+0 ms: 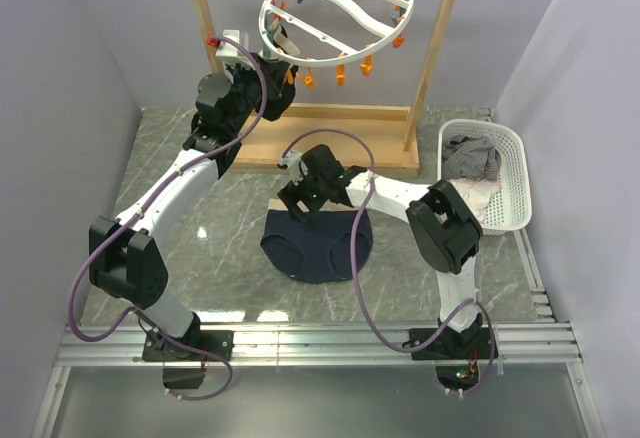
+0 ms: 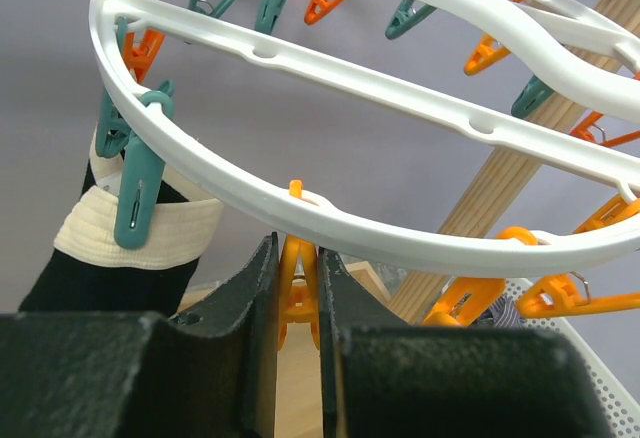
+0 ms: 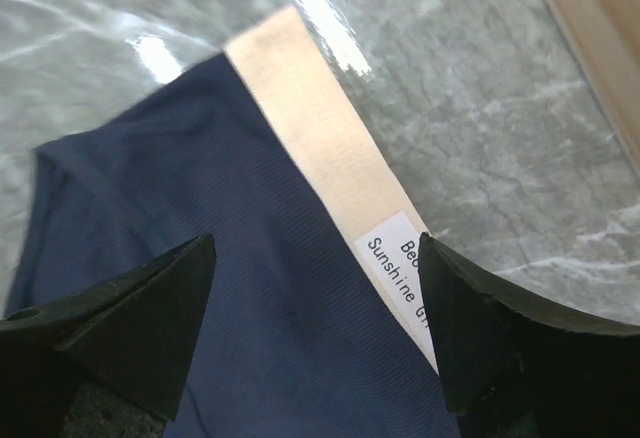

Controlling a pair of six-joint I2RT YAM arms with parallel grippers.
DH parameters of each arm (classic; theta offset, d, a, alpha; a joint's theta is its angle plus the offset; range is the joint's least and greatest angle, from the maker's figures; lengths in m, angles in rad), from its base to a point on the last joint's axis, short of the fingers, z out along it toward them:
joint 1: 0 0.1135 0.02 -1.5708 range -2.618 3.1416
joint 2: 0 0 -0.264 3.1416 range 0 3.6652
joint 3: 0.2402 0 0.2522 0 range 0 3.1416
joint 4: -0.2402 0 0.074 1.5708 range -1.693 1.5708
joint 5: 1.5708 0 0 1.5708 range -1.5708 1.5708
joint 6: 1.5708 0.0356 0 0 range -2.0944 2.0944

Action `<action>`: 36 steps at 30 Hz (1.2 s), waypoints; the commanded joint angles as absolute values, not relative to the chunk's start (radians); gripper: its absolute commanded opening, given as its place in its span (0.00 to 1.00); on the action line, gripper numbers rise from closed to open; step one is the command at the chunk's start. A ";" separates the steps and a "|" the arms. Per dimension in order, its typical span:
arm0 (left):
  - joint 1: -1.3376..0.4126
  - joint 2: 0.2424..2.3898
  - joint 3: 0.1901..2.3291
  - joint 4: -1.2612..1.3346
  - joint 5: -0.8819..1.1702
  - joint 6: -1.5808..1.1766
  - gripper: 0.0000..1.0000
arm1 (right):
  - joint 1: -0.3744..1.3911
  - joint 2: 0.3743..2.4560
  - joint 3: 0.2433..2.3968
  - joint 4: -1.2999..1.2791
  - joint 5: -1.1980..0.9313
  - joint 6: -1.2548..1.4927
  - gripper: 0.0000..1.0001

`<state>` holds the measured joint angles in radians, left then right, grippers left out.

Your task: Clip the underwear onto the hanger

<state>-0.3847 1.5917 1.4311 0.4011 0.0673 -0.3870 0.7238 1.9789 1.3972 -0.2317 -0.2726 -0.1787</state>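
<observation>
Your right tool (image 1: 308, 206) hangs over the far edge of the underwear (image 1: 318, 248), which lies flat on the surface (image 1: 200, 218) between the two arms. Its fingers are spread wide and hold nothing. From the right wrist you see the navy cloth below, with the cream waistband (image 3: 320, 148) running between the two fingers and a white label (image 3: 400, 258) close to the right-hand one. You cannot tell from these views whether the fingertips touch the cloth.

Your left tool (image 2: 298, 258) is raised to the hanger (image 2: 400, 233), well apart from the underwear. Its fingers are pressed nearly together, pinching an orange clip (image 2: 297, 293) that hangs from the near rim of the white ring. To the left on the same ring, a teal clip (image 2: 135, 193) grips the cream band of a dark garment (image 2: 110, 273). The ring hangs tilted inside a wooden rack (image 1: 440, 48) at the back of the surface.

At the right edge stands a white basket (image 1: 483, 125). A grey striped cloth (image 1: 470, 158) lies in it, with some lighter fabric beneath it.
</observation>
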 commanded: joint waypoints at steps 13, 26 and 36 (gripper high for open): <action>-0.373 1.554 1.445 0.425 0.086 -0.396 0.00 | 0.787 2.092 1.482 -0.184 -0.115 -0.084 0.92; -0.362 1.551 1.437 0.430 0.097 -0.397 0.00 | 0.784 2.115 1.575 -0.256 -0.020 0.083 0.93; -0.353 1.565 1.442 0.426 0.098 -0.417 0.00 | 0.804 2.189 1.626 -0.359 0.029 0.080 0.92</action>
